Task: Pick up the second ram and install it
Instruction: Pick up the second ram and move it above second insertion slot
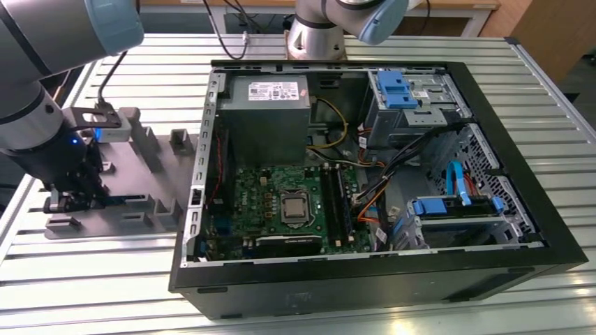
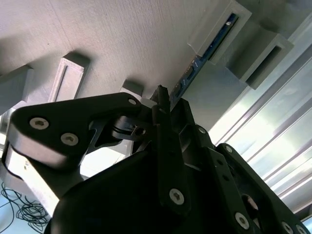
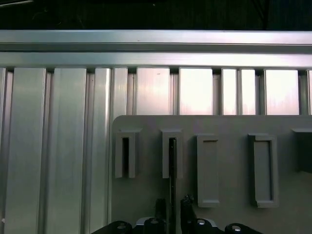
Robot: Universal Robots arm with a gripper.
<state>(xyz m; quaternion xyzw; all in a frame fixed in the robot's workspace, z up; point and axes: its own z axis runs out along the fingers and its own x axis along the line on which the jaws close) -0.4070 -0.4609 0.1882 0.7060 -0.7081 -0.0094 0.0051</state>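
Ram (image 3: 171,165) stands on edge in a tray (image 3: 234,126) slot, gripper (image 3: 173,204) straddling it, fingers (image 3: 187,202) apart and not yet clamped. I judge it light, stiff, fragile — best pinched on the flat faces mid-length, clear of the contact edge.

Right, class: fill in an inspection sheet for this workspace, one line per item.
Surface: slatted metal table, bearing a grey holder tray and an open computer case.
Job's things: the second ram stands on edge in a tray slot, not yet lifted.
Clutter: nothing seen.
Grippers: end effector open, fingers straddling the ram.
Cables: blue flat cable and bundled wires inside the case; black cables beyond it.
Surroundings: robot base beyond the case.
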